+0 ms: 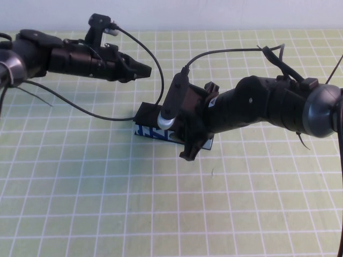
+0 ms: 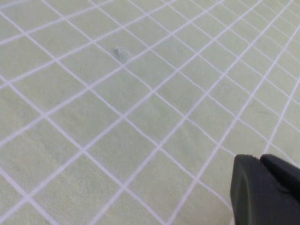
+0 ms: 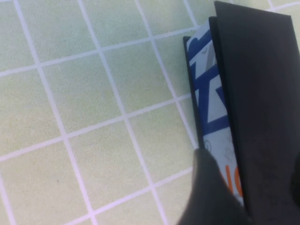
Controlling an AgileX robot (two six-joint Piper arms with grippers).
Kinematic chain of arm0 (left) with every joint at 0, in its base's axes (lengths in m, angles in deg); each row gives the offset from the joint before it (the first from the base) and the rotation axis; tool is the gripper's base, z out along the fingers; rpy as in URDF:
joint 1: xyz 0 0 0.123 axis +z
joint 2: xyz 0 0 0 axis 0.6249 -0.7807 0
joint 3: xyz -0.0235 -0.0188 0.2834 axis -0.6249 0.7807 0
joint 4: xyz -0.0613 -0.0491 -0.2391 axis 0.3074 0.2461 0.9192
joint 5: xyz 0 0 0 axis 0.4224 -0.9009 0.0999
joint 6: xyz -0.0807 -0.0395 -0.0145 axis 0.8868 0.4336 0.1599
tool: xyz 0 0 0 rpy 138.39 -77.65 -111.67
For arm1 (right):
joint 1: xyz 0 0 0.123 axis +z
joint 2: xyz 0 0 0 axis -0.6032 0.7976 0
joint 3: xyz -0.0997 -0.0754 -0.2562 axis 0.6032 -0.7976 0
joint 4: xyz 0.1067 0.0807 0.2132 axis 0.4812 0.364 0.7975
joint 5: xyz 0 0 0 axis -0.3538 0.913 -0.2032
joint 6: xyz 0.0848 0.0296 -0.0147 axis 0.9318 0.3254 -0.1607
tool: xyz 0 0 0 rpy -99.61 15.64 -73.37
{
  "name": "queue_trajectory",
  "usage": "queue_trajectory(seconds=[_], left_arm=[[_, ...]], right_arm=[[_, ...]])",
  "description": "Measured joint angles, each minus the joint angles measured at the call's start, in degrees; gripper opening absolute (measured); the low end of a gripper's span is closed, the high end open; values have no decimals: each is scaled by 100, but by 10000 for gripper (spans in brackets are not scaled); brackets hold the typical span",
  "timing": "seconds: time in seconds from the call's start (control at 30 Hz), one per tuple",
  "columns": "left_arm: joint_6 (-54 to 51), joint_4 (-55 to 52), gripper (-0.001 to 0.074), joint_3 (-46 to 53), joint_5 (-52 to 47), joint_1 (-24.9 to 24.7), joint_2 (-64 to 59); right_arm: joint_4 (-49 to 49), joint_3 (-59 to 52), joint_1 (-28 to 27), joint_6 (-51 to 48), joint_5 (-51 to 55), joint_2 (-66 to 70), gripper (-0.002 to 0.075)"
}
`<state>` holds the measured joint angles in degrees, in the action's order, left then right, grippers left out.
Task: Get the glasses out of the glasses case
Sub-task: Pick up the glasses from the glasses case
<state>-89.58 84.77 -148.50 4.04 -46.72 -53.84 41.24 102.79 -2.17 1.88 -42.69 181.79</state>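
From the high view I see one glasses case (image 1: 146,119). It is a flat black box with a light blue side strip, and it lies on the green surface (image 1: 107,203) with white squares. The strip has dark blue print, but I cannot read any words on it. The lid looks down, so I cannot see any glasses.

My right hand (image 1: 188,140) is right on top of the glasses case, over the end farthest from my left arm. One finger hangs down past the front edge of the case. My left hand (image 1: 140,68) is well behind the case, up in the air and touching nothing. Its fingers look pressed together into one point. I count one case and two hands.

From my left wrist view I see only the bare surface and the dark tip of my left hand (image 2: 265,190) in one corner. It holds nothing.

From my right wrist view the glasses case (image 3: 262,112) is very close. The strip shows dark blue shapes and some red-orange marks, too cut off to read. One dark finger (image 3: 211,192) of my right hand sits against the strip side of the case. I cannot tell how wide this hand is spread.
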Motion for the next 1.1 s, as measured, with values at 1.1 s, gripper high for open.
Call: queue_trajectory(seconds=[1.1], left_arm=[[2270, -1134, -4, -2921, -1411, -85, -2263]], right_arm=[[-277, 0, 0, 0, 106, 0, 309]])
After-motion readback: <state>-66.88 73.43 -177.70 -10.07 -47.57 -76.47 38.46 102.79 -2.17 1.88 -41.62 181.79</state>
